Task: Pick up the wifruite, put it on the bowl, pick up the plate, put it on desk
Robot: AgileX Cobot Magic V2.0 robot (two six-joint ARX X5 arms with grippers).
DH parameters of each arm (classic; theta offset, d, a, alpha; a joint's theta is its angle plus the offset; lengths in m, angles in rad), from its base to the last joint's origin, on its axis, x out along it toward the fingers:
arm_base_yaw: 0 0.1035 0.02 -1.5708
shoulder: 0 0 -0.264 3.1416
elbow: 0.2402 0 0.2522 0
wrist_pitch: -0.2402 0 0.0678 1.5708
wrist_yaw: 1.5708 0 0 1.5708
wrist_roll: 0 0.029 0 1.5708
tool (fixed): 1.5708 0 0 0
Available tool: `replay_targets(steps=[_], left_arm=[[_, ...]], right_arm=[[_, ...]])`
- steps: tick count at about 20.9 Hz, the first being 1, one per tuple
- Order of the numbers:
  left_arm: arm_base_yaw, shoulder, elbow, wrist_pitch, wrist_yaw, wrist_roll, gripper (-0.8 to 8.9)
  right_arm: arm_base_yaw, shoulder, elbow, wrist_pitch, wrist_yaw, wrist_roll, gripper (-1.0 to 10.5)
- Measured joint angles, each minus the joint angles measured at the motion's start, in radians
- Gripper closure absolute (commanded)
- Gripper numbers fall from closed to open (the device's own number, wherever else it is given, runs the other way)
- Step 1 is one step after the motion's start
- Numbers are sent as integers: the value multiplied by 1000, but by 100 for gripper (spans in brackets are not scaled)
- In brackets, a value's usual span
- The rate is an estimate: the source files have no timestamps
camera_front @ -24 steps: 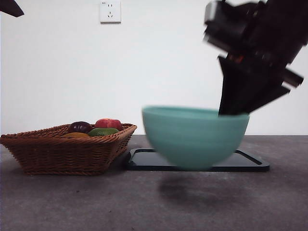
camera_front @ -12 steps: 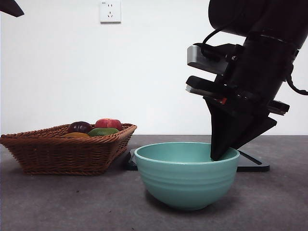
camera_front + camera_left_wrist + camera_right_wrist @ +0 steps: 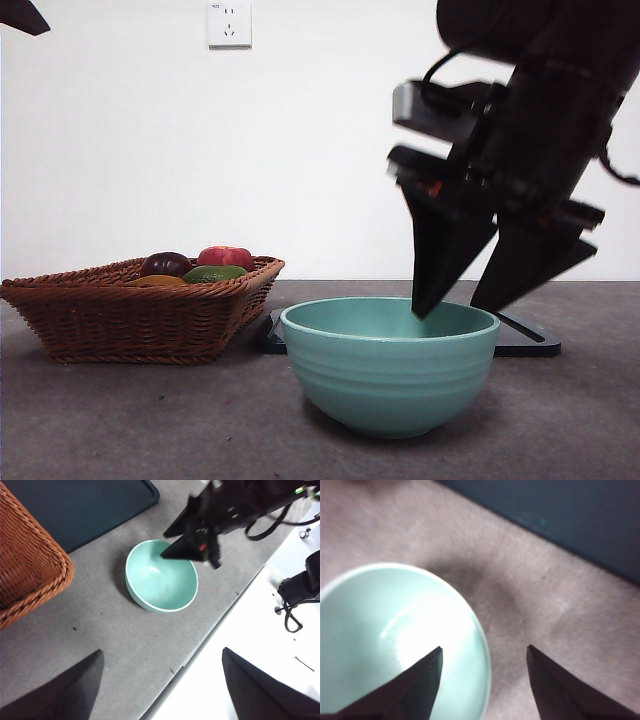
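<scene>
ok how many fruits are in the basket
4 show above the basket rim: dark purple, red, green, orange. More may be hidden.

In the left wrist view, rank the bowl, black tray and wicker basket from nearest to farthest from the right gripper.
1. The bowl, directly under the right gripper, on the desk.
2. The black tray, beyond the bowl.
3. The wicker basket, farthest off to the side.

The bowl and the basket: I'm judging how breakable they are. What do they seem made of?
The bowl looks like glazed ceramic: smooth mint-green surface, faint ridges, soft sheen inside. So likely breakable, though plastic can't be ruled out. The basket looks like woven brown wicker: its interlaced strands and braided rim show clearly.
</scene>
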Motion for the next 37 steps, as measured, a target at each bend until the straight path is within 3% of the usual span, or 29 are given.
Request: replay_targets(steps=[8, 15, 18, 34, 37], left_arm=[[0, 0, 0, 0, 0, 0, 439], [0, 0, 0, -2, 0, 0, 439], [0, 0, 0, -7, 0, 0, 439], [0, 0, 0, -7, 0, 0, 443], [0, 0, 0, -7, 0, 0, 537]], right_arm=[[-4, -287, 102, -151, -23, -6, 676], [-3, -500, 113, -387, -163, -12, 676], [-3, -540, 113, -483, -220, -12, 676], [-3, -555, 113, -507, -221, -30, 677], [-3, -555, 113, -507, -222, -30, 747]])
